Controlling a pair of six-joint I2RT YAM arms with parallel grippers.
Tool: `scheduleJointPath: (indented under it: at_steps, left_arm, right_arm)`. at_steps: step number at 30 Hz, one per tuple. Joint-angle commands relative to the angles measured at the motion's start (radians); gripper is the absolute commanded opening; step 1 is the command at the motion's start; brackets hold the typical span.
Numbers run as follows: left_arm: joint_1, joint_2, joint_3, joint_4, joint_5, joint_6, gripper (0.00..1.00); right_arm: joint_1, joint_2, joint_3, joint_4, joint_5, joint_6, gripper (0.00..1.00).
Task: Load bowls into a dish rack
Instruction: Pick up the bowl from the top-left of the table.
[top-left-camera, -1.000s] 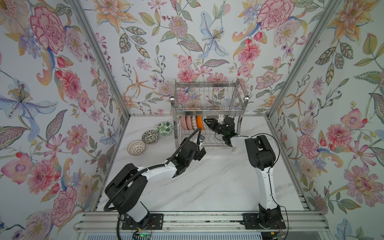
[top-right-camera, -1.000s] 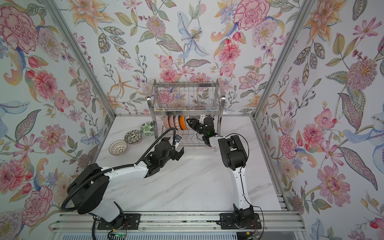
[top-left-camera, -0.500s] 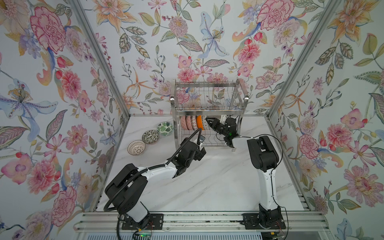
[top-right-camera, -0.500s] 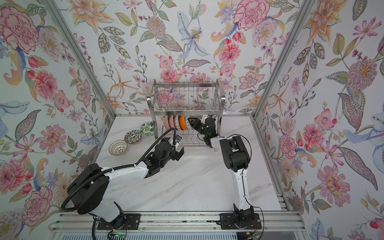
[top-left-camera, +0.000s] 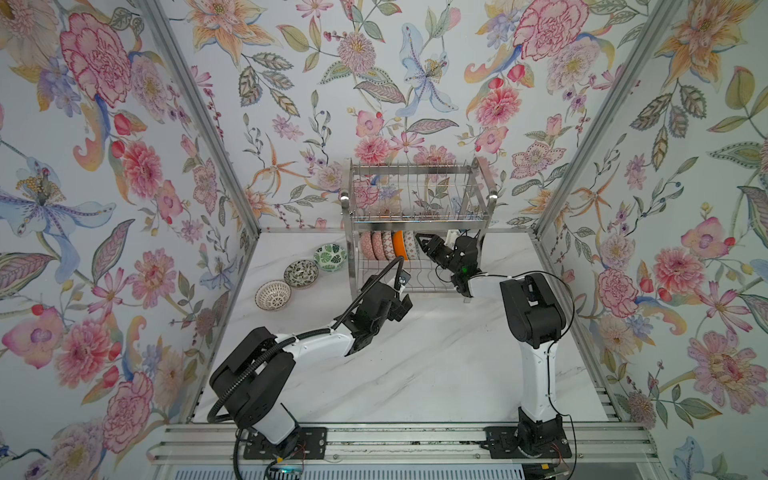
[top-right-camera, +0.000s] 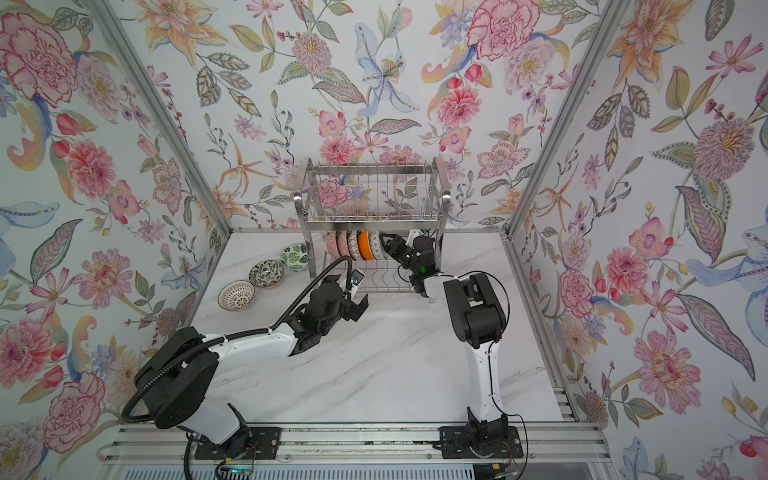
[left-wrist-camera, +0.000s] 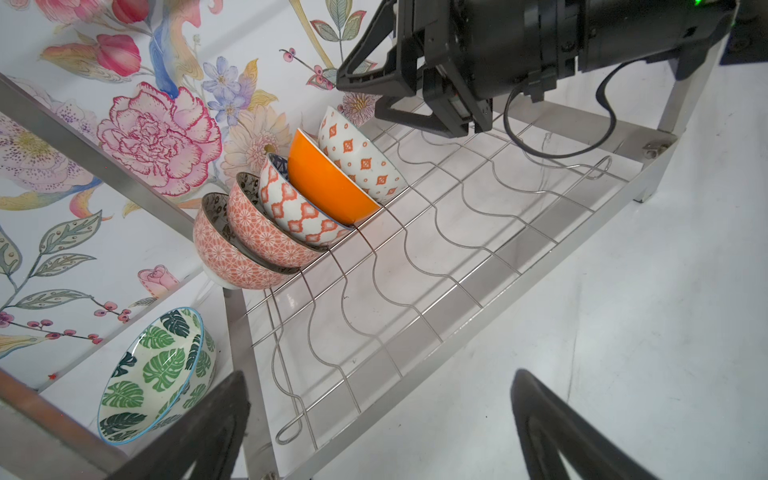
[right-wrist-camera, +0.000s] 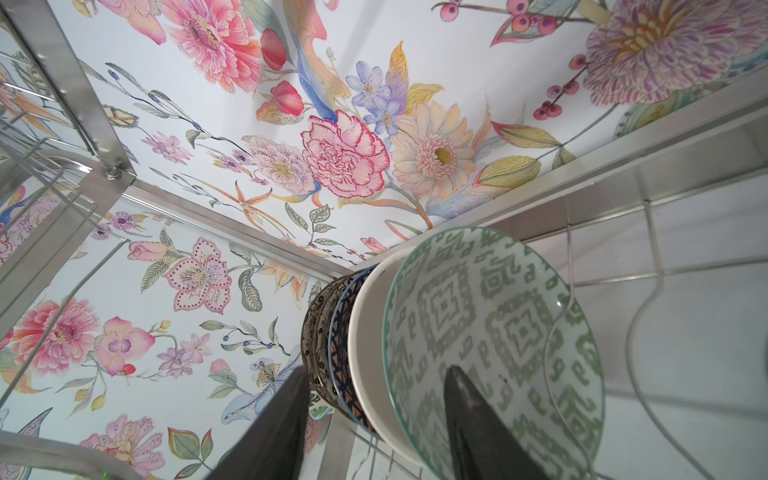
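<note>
1. The left gripper (top-right-camera: 356, 308) hovers over bare tabletop (top-right-camera: 374, 365) just before the dish rack's (top-left-camera: 417, 217) near edge. Its jaws are spread wide and empty, probably so that it stays clear of the other arm.
2. Three bowls sit upright near the tabletop's left edge, not yet loaded: the dotted bowl (top-left-camera: 273, 295), the floral bowl (top-left-camera: 301, 273) and the leaf bowl (top-left-camera: 330, 257), which is just beside the rack's left leg.
3. At the tabletop's far edge, five bowls stand on edge at the left end of the lower tier. They are nested, and the wavy wires (left-wrist-camera: 457, 232) seem to keep them from rolling.
4. The right gripper (left-wrist-camera: 357, 95) hangs beside the last one, the diamond-patterned bowl (left-wrist-camera: 361, 162). Its jaws are parted and grip nothing, and that bowl leans unaided on the orange bowl (left-wrist-camera: 328, 187).
</note>
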Motion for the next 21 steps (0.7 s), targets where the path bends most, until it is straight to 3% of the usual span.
scheduleJointPath:
  at_steps: [1,13,21]
  left_arm:
    - [-0.012,-0.019,-0.009,-0.004,-0.021,0.004,0.99]
    - [-0.014,-0.021,-0.009,-0.003,-0.019,-0.001,0.99]
    - [-0.014,-0.019,-0.01,0.001,-0.014,-0.011,0.99]
  right_arm:
    - [0.013,-0.054,-0.012,-0.006,0.03,-0.03,0.58]
    - [0.042,-0.091,-0.064,-0.006,0.067,-0.031,0.69]
    - [0.061,-0.13,-0.141,0.012,0.096,-0.035,0.85]
